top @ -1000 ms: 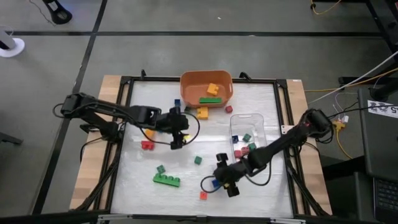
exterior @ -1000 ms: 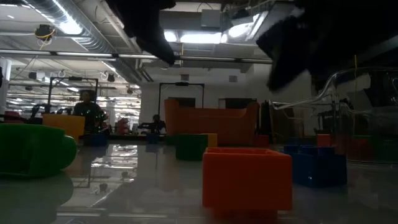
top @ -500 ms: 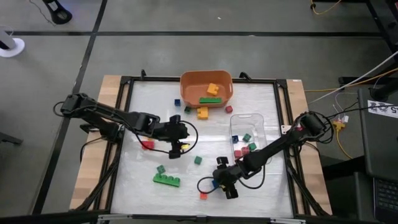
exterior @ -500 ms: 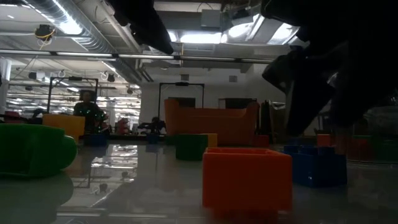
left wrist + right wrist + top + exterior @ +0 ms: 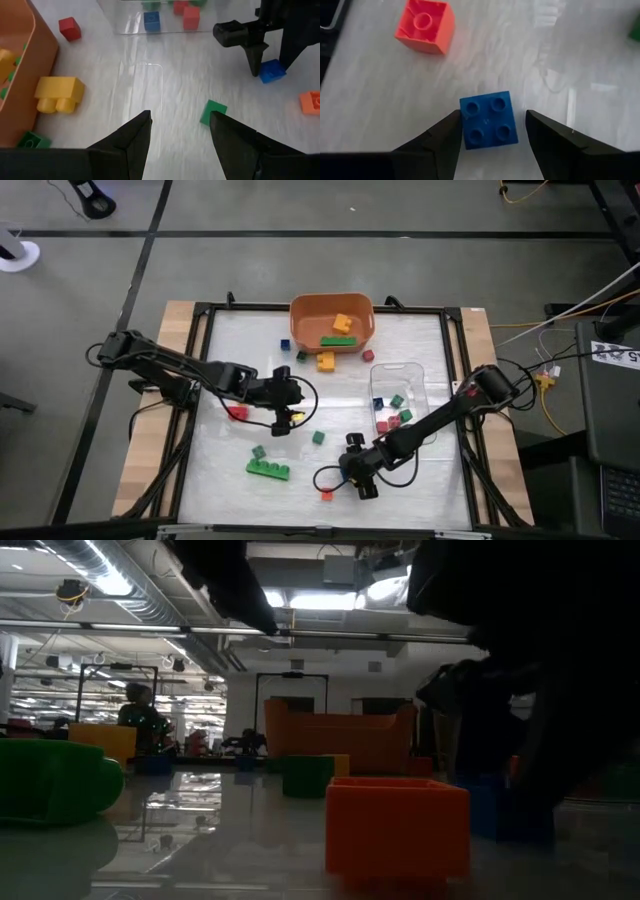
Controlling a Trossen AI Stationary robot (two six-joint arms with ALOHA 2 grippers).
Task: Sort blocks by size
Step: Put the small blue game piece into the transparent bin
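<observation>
Blocks are partly sorted: the orange bin (image 5: 331, 311) holds larger bricks, and the clear tray (image 5: 398, 375) beside it several small cubes. Perhaps ten remain loose around them. The right gripper (image 5: 491, 131), jaws spread, straddles a small blue cube (image 5: 488, 119); the left gripper (image 5: 180, 131) hovers open, empty.

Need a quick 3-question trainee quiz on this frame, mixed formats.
1. True or false: the right pincer has its fingers open on either side of the blue block.
2. Which holds a yellow block: A) orange bin B) clear tray C) neither?
3. Fill in: the left pincer is open over bare table, holding ____.

Key: 1 true; 2 A; 3 nothing.
</observation>
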